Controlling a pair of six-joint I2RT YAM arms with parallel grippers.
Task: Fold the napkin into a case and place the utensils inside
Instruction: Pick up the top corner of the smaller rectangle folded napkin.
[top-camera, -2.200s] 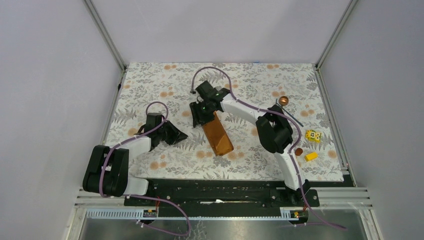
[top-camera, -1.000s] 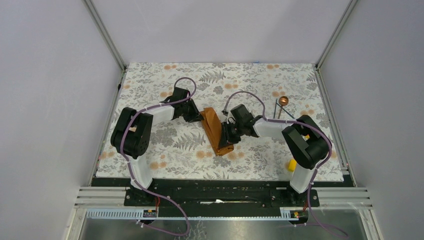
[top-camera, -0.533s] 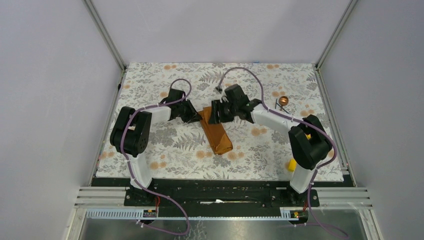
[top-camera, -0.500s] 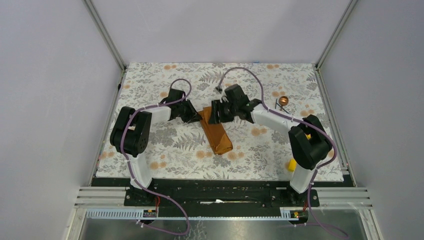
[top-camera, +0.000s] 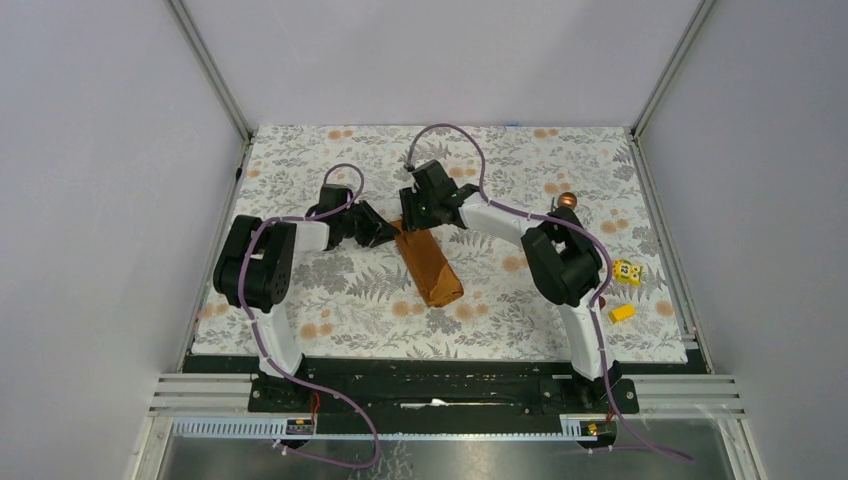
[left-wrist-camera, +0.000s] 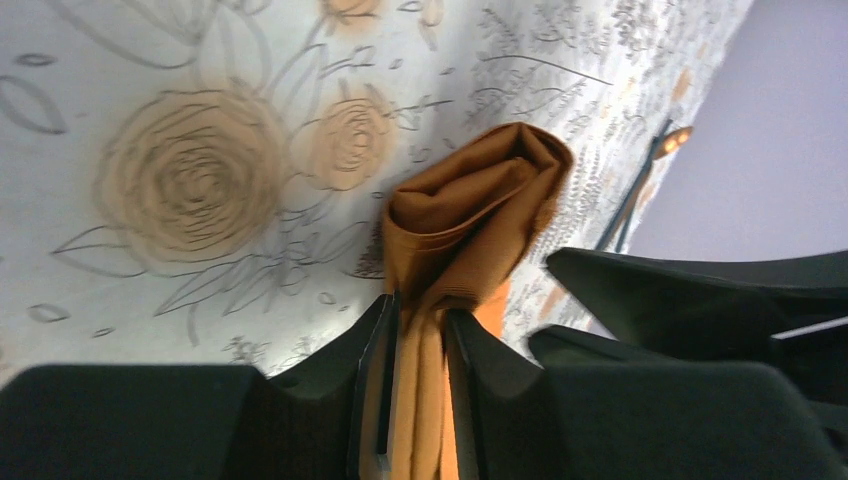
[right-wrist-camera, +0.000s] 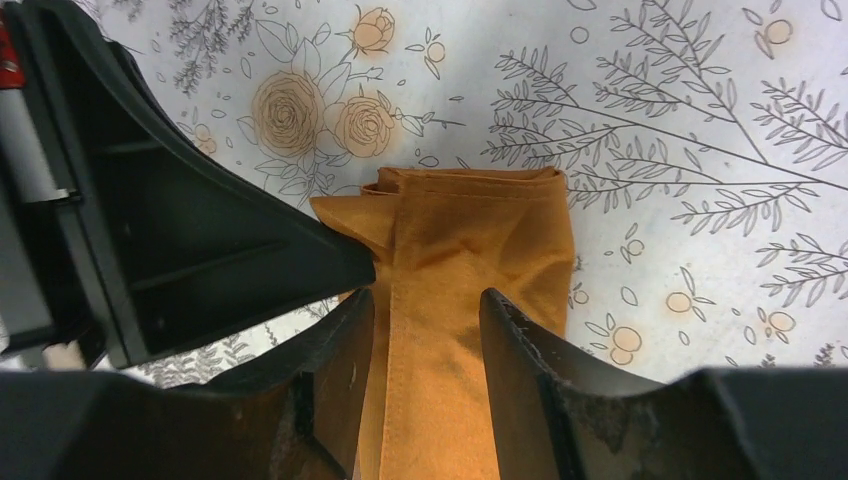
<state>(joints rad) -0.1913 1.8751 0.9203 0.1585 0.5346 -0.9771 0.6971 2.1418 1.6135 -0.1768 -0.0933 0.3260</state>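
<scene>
Top external: I see long narrow orange-brown cloth case (top-camera: 433, 265) flat mid-table on floral tablecloth (top-camera: 300, 160). Left wrist: left gripper (left-wrist-camera: 420, 318) closing on case's far-end fold. Right wrist: right gripper (right-wrist-camera: 425, 325) spread, fingers straddling that same end. Slim dark utensils (top-camera: 568, 201) with copper bowl lie far right, apart from case, partly behind right arm.

Lab robot cell: grey panel walls (top-camera: 100, 150), aluminium frame (top-camera: 210, 70).

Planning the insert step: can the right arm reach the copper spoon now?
Probably yes: the right gripper is open astride the case, gripping nothing, and the copper spoon lies uncovered beside that arm's elbow, which hides its handle.
</scene>
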